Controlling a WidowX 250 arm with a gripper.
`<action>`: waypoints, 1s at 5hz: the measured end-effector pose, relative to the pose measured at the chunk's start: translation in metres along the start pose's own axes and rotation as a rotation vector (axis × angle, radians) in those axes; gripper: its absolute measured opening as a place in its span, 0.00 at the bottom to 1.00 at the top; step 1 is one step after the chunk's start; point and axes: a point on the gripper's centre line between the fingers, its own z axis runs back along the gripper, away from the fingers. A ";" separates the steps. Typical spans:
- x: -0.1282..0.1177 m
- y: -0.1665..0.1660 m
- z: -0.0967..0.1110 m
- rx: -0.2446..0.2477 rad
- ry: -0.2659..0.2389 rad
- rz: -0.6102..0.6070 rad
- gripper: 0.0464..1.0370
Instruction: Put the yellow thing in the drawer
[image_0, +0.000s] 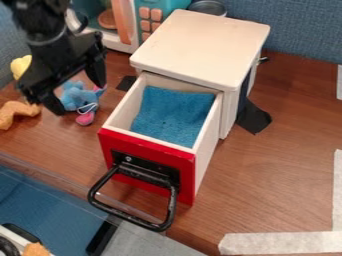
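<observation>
We see the claw (78, 97) with its fingers spread, above the blue plush toy (79, 98). We find the yellow thing (21, 65) near the view's left edge, just beside the claw, outside the open drawer (148, 148).

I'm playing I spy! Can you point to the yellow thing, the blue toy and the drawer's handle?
Yellow thing (19, 66): camera view, its upper part, at the left edge.
Blue toy (78, 95): camera view, its blue body.
Handle (127, 215): camera view, its front bar.
</observation>
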 end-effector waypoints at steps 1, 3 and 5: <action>0.028 -0.009 -0.004 0.052 0.020 0.047 0.96; 0.068 -0.010 -0.036 0.140 0.070 0.086 0.96; 0.099 0.008 -0.067 0.206 0.097 0.072 0.96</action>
